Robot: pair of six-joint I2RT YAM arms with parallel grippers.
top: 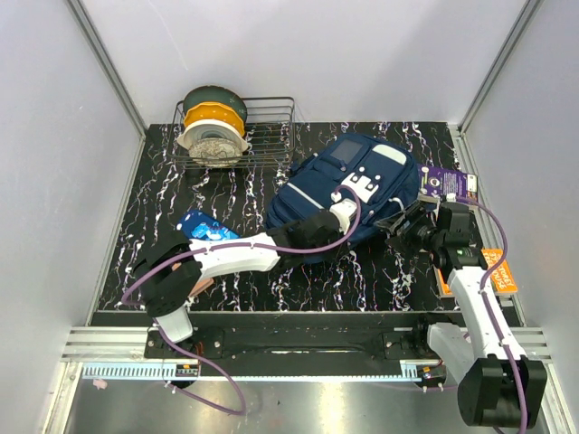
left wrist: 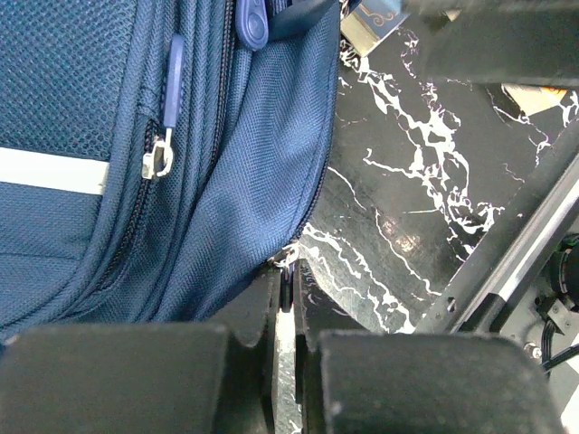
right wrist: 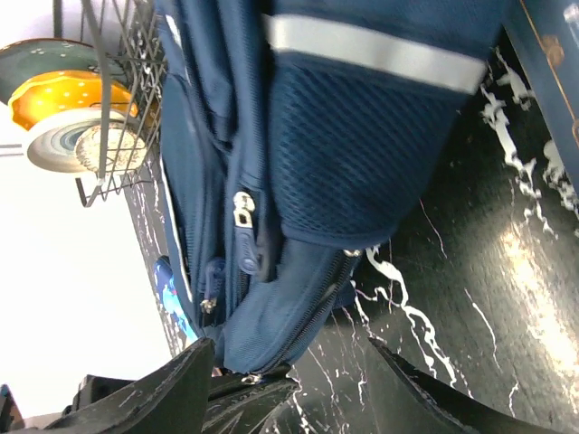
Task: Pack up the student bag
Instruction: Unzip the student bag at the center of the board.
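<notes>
The left tool is closed tight, pinching the edge of the backpack. The right tool stands open and empty beside it.

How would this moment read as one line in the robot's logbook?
task: pack student bag | left end effector: shut on bag's zip end | right end effector: open, facing bag's corner

This is a robotics lab test cell: plain white panel walls in aluminium framing box in a black marble-patterned desk. Two white robot arms, left and right, are bolted to a metal rail at its near edge, trailing purple cables. A student bag and a wire rack of plates sit on the desk.
</notes>
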